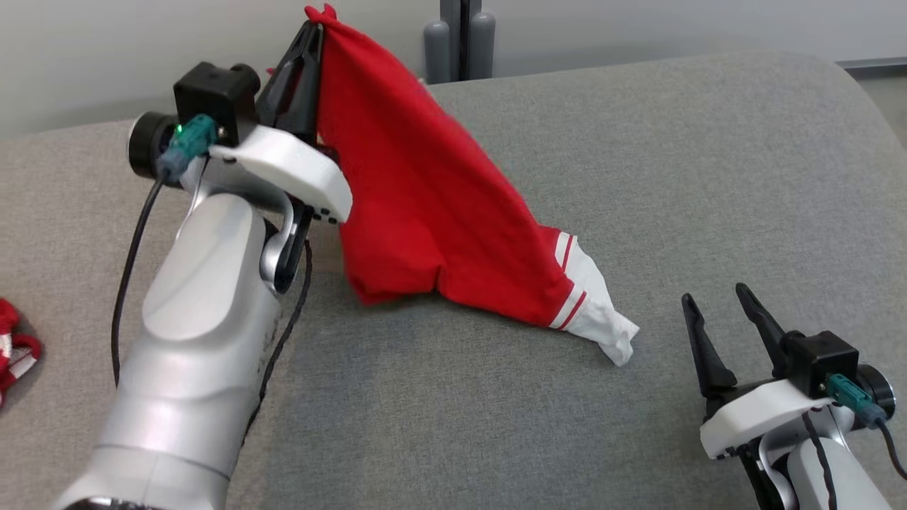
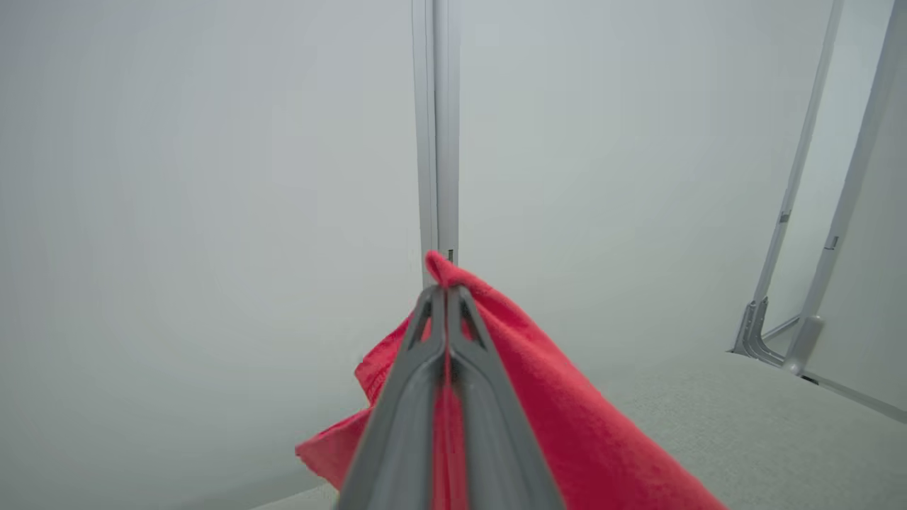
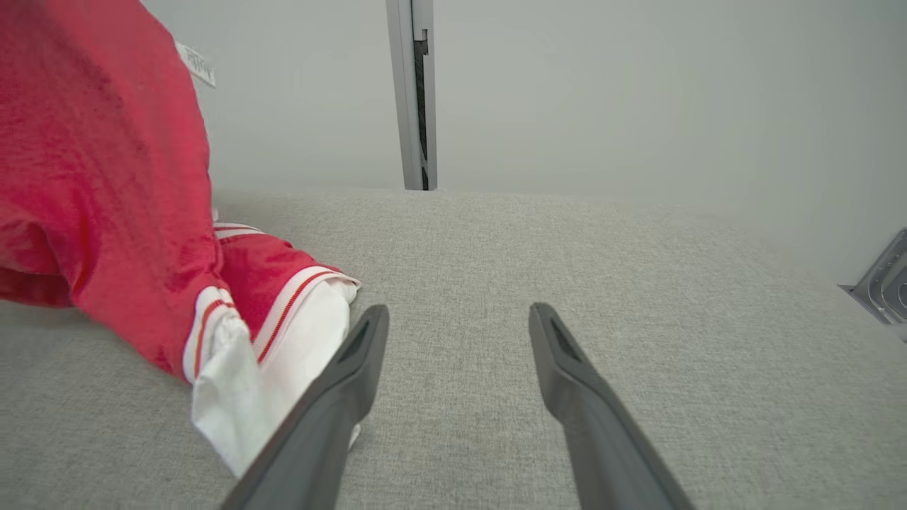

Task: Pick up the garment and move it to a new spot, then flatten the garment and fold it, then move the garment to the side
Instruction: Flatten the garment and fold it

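One red garment (image 1: 425, 191): top corner pinched in left gripper (image 1: 314, 28), white cuff end resting on grey cushion (image 1: 673, 177). Right gripper (image 1: 713, 292): jaws spread, empty, near cuff. One other red cloth (image 1: 14, 347) far left.

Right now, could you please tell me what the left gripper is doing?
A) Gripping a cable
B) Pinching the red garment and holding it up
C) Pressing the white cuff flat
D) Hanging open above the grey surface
B: the left gripper is shut on a peak of the red garment, while the white cuff rests on the grey surface.
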Motion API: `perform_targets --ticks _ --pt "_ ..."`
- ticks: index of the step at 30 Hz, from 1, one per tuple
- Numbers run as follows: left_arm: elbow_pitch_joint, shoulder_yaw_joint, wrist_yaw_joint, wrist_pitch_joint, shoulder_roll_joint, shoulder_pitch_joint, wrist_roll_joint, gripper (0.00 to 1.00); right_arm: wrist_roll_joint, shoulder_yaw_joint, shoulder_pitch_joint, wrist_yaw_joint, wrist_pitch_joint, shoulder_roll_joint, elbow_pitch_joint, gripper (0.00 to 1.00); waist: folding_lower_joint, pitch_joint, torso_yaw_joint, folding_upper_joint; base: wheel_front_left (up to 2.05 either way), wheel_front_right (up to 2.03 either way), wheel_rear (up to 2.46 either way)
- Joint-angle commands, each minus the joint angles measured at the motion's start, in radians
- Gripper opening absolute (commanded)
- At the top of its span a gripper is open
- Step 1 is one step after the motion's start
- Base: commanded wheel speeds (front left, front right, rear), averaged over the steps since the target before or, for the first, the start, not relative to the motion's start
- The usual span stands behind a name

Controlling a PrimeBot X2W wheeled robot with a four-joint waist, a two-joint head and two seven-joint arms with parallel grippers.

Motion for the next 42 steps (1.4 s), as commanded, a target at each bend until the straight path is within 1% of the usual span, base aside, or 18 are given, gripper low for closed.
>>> perform_targets --ticks 1,4,8,13,18,19,20,21,24,26,28,32,35,38,42 --pt "-0.011 0.009 0.006 -0.002 0.009 0.034 0.001 0.0 0.004 -0.004 0.012 0.0 0.0 0.0 0.003 1.0 0.0 -0.019 0.015 0.0 0.0 0.0 0.0" --pt "-0.143 0.04 0.003 -0.002 0.008 0.139 0.014 0.0 0.008 -0.02 0.033 0.0 0.0 0.003 0.006 1.0 0.0 -0.045 0.048 0.0 0.0 0.0 0.0" --pt "-0.201 0.078 0.005 -0.002 0.008 0.328 0.025 0.0 0.006 -0.029 0.056 0.0 0.0 0.003 0.006 1.0 0.0 -0.067 0.101 0.0 0.0 0.0 0.0" --pt "-0.133 0.118 0.007 -0.002 0.012 0.523 0.033 0.0 0.004 -0.021 0.06 0.0 0.0 0.005 0.011 1.0 0.0 -0.08 0.145 0.0 0.0 0.0 0.0" --pt "-0.024 0.162 0.019 -0.002 0.01 0.628 0.016 0.0 0.003 -0.009 0.063 0.0 0.0 0.004 0.015 1.0 0.0 -0.091 0.161 0.0 0.0 0.0 0.0" --pt "-0.007 0.175 0.024 -0.002 0.011 0.64 0.013 0.45 0.003 -0.007 0.065 0.0 0.0 0.003 0.016 1.0 0.0 -0.093 0.162 0.0 0.0 0.0 0.0" --pt "0.015 0.181 0.031 -0.002 0.01 0.651 0.016 0.97 0.005 -0.004 0.066 0.0 0.0 0.001 0.017 1.0 0.0 -0.095 0.162 0.0 0.0 0.0 0.0" --pt "0.026 0.192 0.039 -0.002 0.009 0.657 0.013 1.0 0.006 -0.001 0.068 0.0 0.0 -0.001 0.018 1.0 0.0 -0.097 0.161 0.0 0.0 0.0 0.0" --pt "0.051 0.215 0.073 -0.003 0.009 0.655 0.025 1.0 0.013 0.008 0.068 0.0 0.0 -0.003 0.021 1.0 0.0 -0.097 0.155 0.0 0.0 0.0 0.0" --pt "0.041 0.231 0.096 -0.002 0.009 0.639 0.039 1.0 0.017 0.013 0.067 0.0 0.0 -0.003 0.022 1.0 0.0 -0.093 0.149 0.0 0.0 0.0 0.0" --pt "0.006 0.243 0.105 -0.002 0.01 0.615 0.058 1.0 0.018 0.013 0.064 0.0 0.0 -0.003 0.022 1.0 0.0 -0.087 0.143 0.0 0.0 0.0 0.0" --pt "-0.045 0.234 0.075 -0.002 0.009 0.569 0.081 1.0 0.017 0.015 0.058 0.0 0.0 -0.001 0.019 1.0 0.0 -0.072 0.13 0.0 0.0 0.0 0.0" --pt "-0.042 0.207 0.048 -0.002 0.007 0.5 0.085 1.0 0.015 0.022 0.044 0.0 0.0 0.003 0.019 1.0 0.0 -0.057 0.114 0.0 0.0 0.0 0.0" --pt "0.013 0.168 0.026 -0.002 0.006 0.438 0.062 1.0 0.016 0.031 0.035 0.0 0.0 0.006 0.016 1.0 0.0 -0.041 0.096 0.0 0.0 0.0 0.0" --pt "0.109 0.11 0.017 0.008 0.007 0.338 0.017 1.0 0.017 0.037 0.019 0.0 0.0 0.008 0.019 1.0 0.0 -0.018 0.071 0.0 0.0 0.0 0.0"
